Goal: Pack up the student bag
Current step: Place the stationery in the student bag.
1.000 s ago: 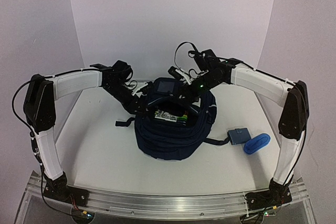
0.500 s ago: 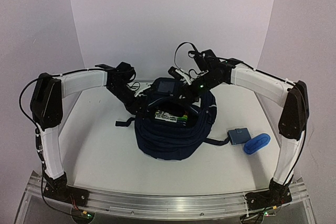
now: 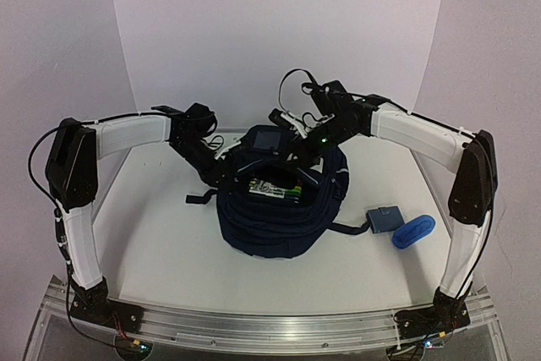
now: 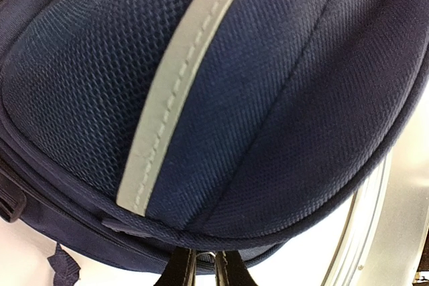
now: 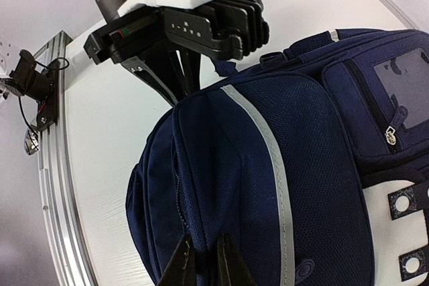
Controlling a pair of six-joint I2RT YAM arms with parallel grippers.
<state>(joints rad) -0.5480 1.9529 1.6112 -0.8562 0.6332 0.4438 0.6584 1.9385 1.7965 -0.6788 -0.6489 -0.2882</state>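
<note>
The student bag (image 3: pixel 279 213), navy with grey-white stripes, lies in the middle of the table with its top opening held apart. A green and white item (image 3: pixel 272 187) shows inside the opening. My left gripper (image 3: pixel 226 171) is shut on the bag's rim at the left of the opening; in the left wrist view its fingertips (image 4: pixel 201 271) pinch the edge of the bag (image 4: pixel 268 98). My right gripper (image 3: pixel 297 166) is shut on the rim at the right; in the right wrist view it (image 5: pixel 204 262) pinches a fold of the bag (image 5: pixel 234 179).
A small blue pouch (image 3: pixel 385 218) and a bright blue oval object (image 3: pixel 414 232) lie on the table to the right of the bag. A dark strap (image 3: pixel 199 199) trails off the bag's left side. The metal rail (image 3: pixel 270 327) runs along the near edge.
The left arm's upper link has swung slightly to the right and its gripper has shifted a little along the bag's rim. The right arm and the bag have barely moved.
</note>
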